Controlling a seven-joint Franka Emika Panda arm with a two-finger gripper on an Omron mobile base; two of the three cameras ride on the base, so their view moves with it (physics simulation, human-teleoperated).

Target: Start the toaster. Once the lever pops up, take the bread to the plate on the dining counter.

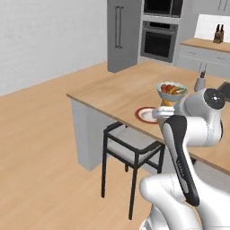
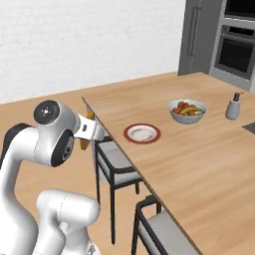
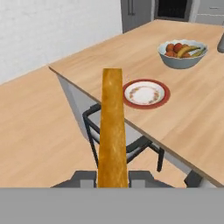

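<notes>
- Since the bread (image 3: 112, 127) stands edge-on between my fingers (image 3: 112, 178) in the hand view, I read them as pinching it at its bottom crust — held upright so the slice keeps the attitude it would have in a toaster slot.
- From the right base view I see only a sliver of golden crust (image 2: 88, 117) poking out past the white wrist, short of the worktop's near corner and above the floor, not yet over the plate.
- On the dining worktop (image 1: 112, 92) the plate (image 3: 145, 93) sits close to the near edge, bare white centre up; I judge that placing is meant to spare me a long reach over the wood.
- Beyond the plate, further in from that edge, stands the fruit bowl (image 2: 187, 111) — near but clear of it, so it should not foul the drop.
- Below the edge nearest the plate a dark-framed chair (image 1: 130, 150) is tucked in; my arm has to pass above it.
- Next, I think, I carry the slice forward over the plate, lay it flat, then part the fingers; let go on its edge, it could topple off the rim.
</notes>
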